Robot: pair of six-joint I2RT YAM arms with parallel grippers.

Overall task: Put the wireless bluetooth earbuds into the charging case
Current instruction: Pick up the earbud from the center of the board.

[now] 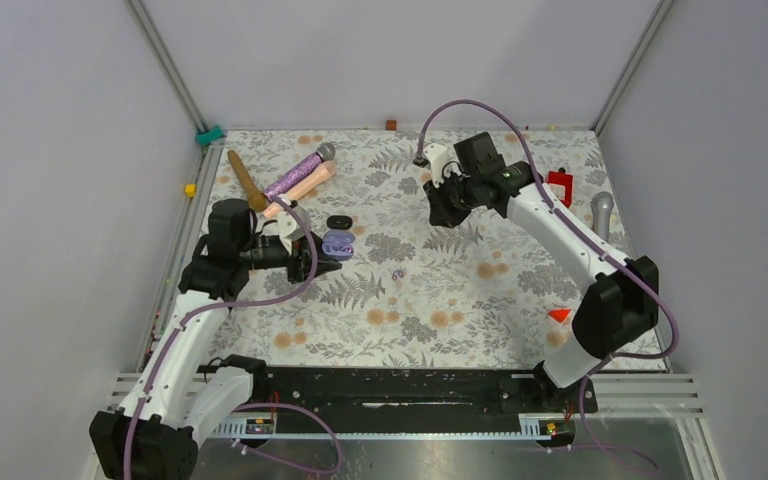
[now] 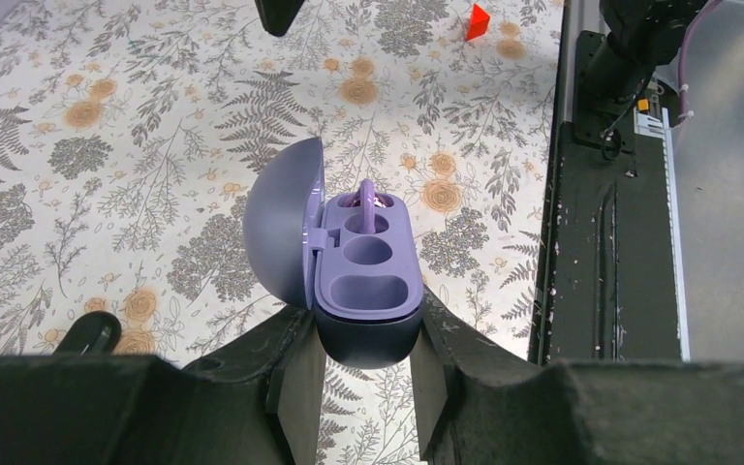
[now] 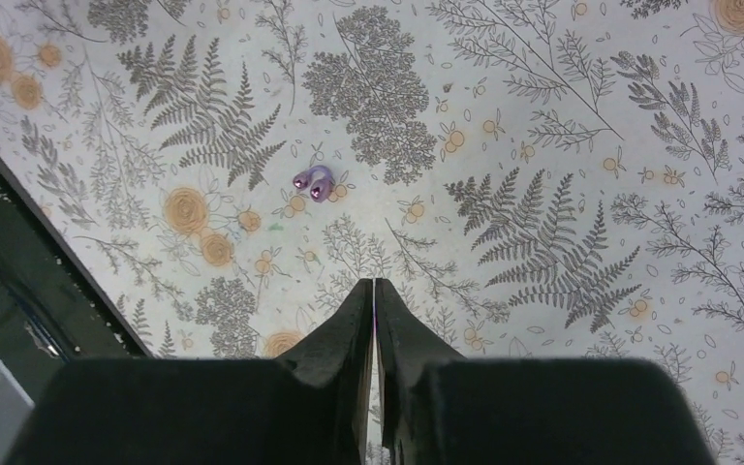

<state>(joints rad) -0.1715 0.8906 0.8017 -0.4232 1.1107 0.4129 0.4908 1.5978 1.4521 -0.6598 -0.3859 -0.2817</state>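
Nearest the overhead camera sits the black mounting rail carrying both arm bases. Beyond it, above the floral tabletop, the left end effector is clamped on the purple charging case. The loose purple earbud lies near the case, apart from it. The right end effector hangs over the far half of the tabletop, well apart from that earbud.

Left wrist view: the left end effector grips the charging case by its lower body, one finger on each side. The lid stands open to the left. One seated earbud occupies the far socket, and the vacant socket lies next to it. The case is lifted off the tabletop.

Right wrist view: the right end effector has its jaws pressed together and holds nothing. The loose purple earbud lies ahead and slightly left of the fingertips, untouched.

Step in hand, as judged: retrieval of the second earbud, with about half the insertion done. The next move calls for four actions:
1. Spread the right jaws.
2. Lower them astride the small glossy bud.
3. Pinch it lightly.
4. Carry it to the vacant socket, with the case held steady by the left arm.
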